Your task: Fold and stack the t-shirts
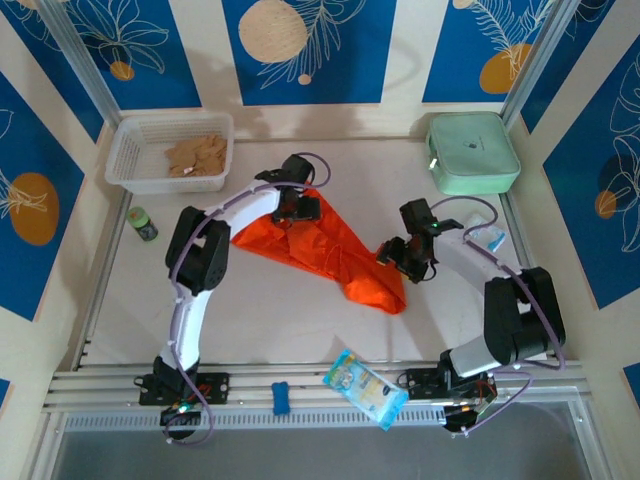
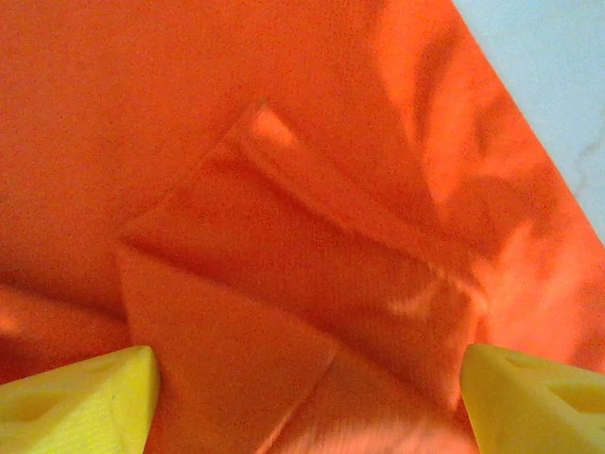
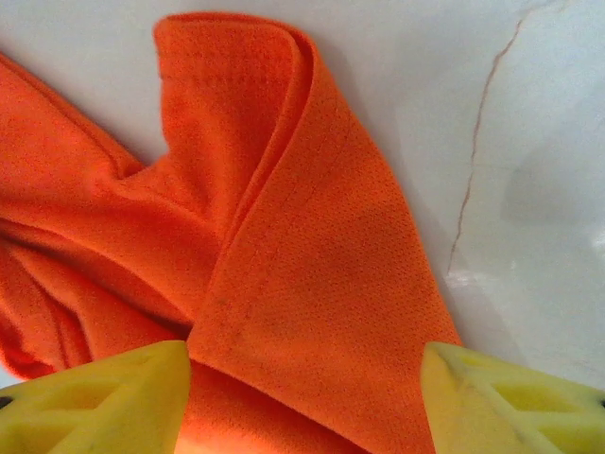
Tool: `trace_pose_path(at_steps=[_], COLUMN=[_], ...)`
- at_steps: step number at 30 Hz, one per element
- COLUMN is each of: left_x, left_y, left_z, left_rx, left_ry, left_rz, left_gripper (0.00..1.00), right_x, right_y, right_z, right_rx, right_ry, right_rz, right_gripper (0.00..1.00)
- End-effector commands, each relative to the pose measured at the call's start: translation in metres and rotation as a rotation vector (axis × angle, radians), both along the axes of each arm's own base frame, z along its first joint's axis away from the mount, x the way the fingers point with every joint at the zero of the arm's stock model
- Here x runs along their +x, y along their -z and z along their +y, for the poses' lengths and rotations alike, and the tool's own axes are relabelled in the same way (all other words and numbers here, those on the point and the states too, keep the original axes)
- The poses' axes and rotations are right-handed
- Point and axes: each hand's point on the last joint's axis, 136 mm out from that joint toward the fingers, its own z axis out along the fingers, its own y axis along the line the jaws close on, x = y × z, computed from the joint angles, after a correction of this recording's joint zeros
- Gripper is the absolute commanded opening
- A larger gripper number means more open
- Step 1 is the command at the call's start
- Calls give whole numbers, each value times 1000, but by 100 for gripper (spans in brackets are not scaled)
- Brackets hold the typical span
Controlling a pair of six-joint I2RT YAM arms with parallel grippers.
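- Top external: an orange-red t-shirt [image 1: 320, 250] is seen lying bunched in a rough triangle at the middle of the white bench [image 1: 270, 310]. The left end effector [image 1: 300, 210] is set over its far corner and the right end effector [image 1: 400, 262] at its near right tip, probably so that the cloth can be drawn flat from both ends.
- A white basket [image 1: 125, 150] and a mint-green case [image 1: 472, 152] are kept at the far corners, well apart from the shirt. A snack packet [image 1: 365, 388] lies at the near rail. The bench is walled by blue patterned panels [image 1: 60, 60].
- Left wrist: the left end effector [image 2: 304, 369] is spread wide above a creased flap of the t-shirt [image 2: 284, 189]; nothing is gripped. Pale bench [image 2: 558, 76] is seen at the upper right.
- Right wrist: the right end effector [image 3: 304, 364] is likewise parted, straddling a folded band of the t-shirt [image 3: 284, 236] that is not pinched. A thin dark vein is seen in the glossy bench [image 3: 529, 189].
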Motion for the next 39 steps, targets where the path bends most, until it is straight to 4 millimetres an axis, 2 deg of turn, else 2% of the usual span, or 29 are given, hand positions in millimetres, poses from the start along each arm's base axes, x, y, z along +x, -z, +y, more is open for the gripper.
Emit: trace_pose_path(at_steps=[1, 7, 11, 14, 16, 18, 21, 22, 23, 28, 35, 37, 39], left_x=[11, 20, 23, 24, 25, 26, 28, 29, 29, 29, 14, 5, -9], left_y=[5, 10, 14, 21, 24, 25, 22, 19, 15, -21, -107, -131, -156], left_z=[2, 22, 25, 19, 14, 8, 3, 2, 1, 4, 10, 13, 15], left_rx=[-2, 54, 55, 23, -3, -35, -70, -79, -88, -110, -157, -160, -158], left_ry=[-15, -57, -55, -38, -27, -22, -26, -26, -28, -32, -4, 13, 36], left_rz=[18, 3, 5, 13, 18, 15, 7, 1, -8, -77, -210, -239, -262], left_gripper=[82, 82, 82, 73, 62, 44, 11, 3, 0, 0, 0, 0, 0], right_x=[0, -5, -2, 0, 0, 1, 1, 2, 1, 5, 17, 25, 43], right_y=[6, 21, 22, 21, 21, 20, 20, 19, 19, 9, -11, -18, -29], right_z=[4, 18, 23, 24, 25, 25, 23, 22, 21, 13, -8, -15, -21], right_rx=[-56, -111, -135, -163, -177, -189, -201, -206, -212, -245, -257, -247, -223], right_ry=[8, -43, -61, -74, -81, -86, -90, -90, -93, -92, -68, -60, -67], right_rz=[12, 51, 54, 51, 53, 52, 53, 52, 53, 33, -25, -53, -115], right_gripper=[66, 66, 66, 65, 63, 55, 36, 30, 24, 2, 0, 0, 0])
